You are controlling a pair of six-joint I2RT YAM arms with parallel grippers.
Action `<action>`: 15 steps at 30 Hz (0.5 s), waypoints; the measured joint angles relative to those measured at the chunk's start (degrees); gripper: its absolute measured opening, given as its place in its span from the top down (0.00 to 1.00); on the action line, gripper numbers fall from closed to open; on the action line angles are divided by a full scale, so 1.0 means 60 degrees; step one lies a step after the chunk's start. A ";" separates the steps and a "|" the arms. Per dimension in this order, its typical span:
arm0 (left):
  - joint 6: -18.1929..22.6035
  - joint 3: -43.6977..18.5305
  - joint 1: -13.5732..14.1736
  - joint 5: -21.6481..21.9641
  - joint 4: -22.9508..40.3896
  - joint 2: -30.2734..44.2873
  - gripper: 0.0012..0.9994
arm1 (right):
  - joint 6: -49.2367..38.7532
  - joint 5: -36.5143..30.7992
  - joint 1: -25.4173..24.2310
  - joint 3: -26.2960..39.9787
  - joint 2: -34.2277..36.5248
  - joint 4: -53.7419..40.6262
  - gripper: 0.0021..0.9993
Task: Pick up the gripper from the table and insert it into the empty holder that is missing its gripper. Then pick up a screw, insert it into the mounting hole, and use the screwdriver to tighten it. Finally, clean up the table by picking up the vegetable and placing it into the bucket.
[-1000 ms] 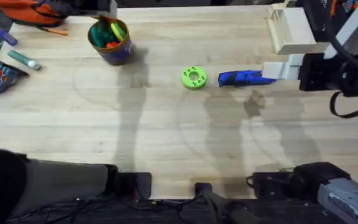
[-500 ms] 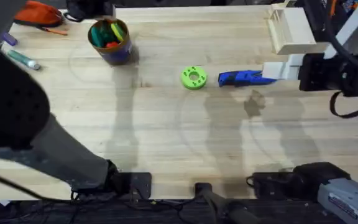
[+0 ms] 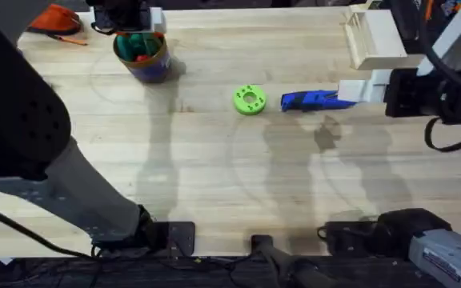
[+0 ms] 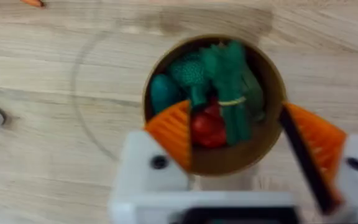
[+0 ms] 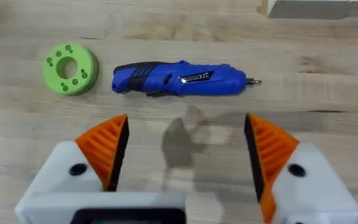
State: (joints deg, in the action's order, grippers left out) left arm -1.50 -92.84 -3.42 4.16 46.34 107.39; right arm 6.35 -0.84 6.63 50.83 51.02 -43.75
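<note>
The left pincer (image 4: 238, 146), its white-mounted orange ribbed fingers spread wide and empty, hung directly above the short round yellow-rimmed bucket (image 4: 272, 84). The slim dark green toy vegetable (image 4: 232, 93) lay inside, beneath the jaws. Cleanup looked finished; what remained, seemingly, was lifting the arm clear.

The right pincer (image 5: 182, 155) gaped empty, the blue pen-shaped screwdriver (image 5: 179, 79) just ahead.

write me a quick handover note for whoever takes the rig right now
Left gripper: open, directly over the bucket at the table's far left.
Right gripper: open, holding nothing, hovering near the blue screwdriver.
Dark green vegetable lies in the bucket among other toy pieces.
Screwdriver lies flat beside the lime-green disc.
Done: cleanup looks finished.
Left: probably just retract both arms; the finger mounting can't be checked from here.
</note>
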 joint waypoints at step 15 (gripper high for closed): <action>-0.0267 0.0000 0.0334 0.0028 0.1797 -0.3082 0.01 | 0.0000 0.0000 0.0000 0.0000 -0.0002 -0.0025 0.01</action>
State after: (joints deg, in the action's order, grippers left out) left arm -3.10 -92.84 -1.42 4.33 57.12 88.90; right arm 6.35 -0.84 6.63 50.83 51.00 -43.90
